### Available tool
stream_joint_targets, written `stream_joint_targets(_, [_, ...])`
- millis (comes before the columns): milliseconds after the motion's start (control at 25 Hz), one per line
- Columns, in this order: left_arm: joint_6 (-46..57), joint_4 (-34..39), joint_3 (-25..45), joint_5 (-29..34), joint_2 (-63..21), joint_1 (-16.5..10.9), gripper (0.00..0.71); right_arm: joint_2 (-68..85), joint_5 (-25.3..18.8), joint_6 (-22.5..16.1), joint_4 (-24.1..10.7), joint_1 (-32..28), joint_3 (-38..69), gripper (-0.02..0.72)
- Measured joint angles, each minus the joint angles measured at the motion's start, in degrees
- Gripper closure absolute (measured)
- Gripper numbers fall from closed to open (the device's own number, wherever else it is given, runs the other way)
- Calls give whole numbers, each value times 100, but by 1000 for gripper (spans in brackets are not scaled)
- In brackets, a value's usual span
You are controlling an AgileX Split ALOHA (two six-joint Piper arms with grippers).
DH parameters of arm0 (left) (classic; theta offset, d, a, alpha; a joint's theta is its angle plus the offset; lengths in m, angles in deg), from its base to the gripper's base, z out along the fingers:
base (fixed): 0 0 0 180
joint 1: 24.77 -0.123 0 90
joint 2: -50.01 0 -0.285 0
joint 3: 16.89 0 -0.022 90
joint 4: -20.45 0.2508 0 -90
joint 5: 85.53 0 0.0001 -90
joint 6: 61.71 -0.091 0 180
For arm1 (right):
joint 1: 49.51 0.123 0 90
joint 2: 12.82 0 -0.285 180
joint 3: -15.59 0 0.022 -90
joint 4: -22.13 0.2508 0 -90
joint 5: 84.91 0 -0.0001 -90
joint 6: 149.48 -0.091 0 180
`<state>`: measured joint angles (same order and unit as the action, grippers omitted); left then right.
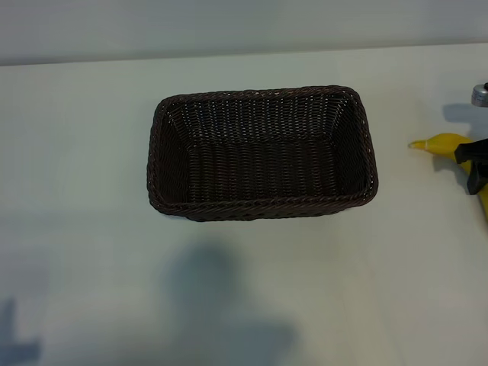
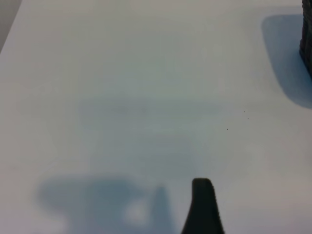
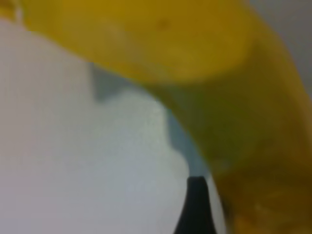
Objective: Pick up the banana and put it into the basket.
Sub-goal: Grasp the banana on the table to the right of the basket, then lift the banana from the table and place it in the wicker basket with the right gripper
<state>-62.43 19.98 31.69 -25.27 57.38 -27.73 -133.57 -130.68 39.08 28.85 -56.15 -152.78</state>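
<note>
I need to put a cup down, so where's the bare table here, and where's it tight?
Free: the wide table strip in front of the basket, the stretch to its left, and the band behind it. The basket itself is empty. Crowded: the right edge, where the right pincer is at the banana.

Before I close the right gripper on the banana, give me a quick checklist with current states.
1. Banana on the table, right of the basket: ok.
2. Right gripper down at the banana: ok.
3. Right jaws open: ok.
4. Both fingers straddling the banana: cannot tell; only one fingertip shows, beside the fruit.
5. Basket interior free to receive it: ok.
6. Left gripper away from the basket, over bare table: ok.
</note>
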Motion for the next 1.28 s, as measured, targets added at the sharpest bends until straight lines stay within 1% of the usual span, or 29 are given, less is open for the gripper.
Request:
stream_joint_targets(40, [0, 0, 0, 0, 0, 0, 147, 0, 12, 0, 0, 0, 0, 138])
stream_joint_targets(120, [0, 0, 0, 0, 0, 0, 147, 0, 26, -4, 0, 0, 0, 192])
stream_joint_targets(200, [0, 0, 0, 0, 0, 0, 147, 0, 26, -4, 0, 0, 0, 285])
stream_joint_targets(480, [0, 0, 0, 0, 0, 0, 147, 59, -129, -17, -10, 0, 0, 285])
stream_joint_targets(640, [0, 0, 0, 0, 0, 0, 147, 465, -280, -17, -4, 0, -6, 285])
stream_joint_targets(720, [0, 0, 0, 0, 0, 0, 147, 759, -479, -17, 7, 0, -100, 285])
stream_joint_targets(800, [0, 0, 0, 0, 0, 0, 147, 988, -863, -17, 7, 0, -294, 285])
stream_joint_targets(960, [0, 0, 0, 0, 0, 0, 147, 1209, -1732, -17, 120, 0, -856, 285])
stream_joint_targets(1040, [0, 0, 0, 0, 0, 0, 147, 1221, -2008, -17, 188, 0, -1092, 285])
stream_joint_targets(1120, [0, 0, 0, 0, 0, 0, 147, 1221, -2171, -17, 275, 15, -1256, 285])
stream_joint_targets(1280, [0, 0, 0, 0, 0, 0, 147, 1185, -2304, -68, 275, 258, -1550, 285])
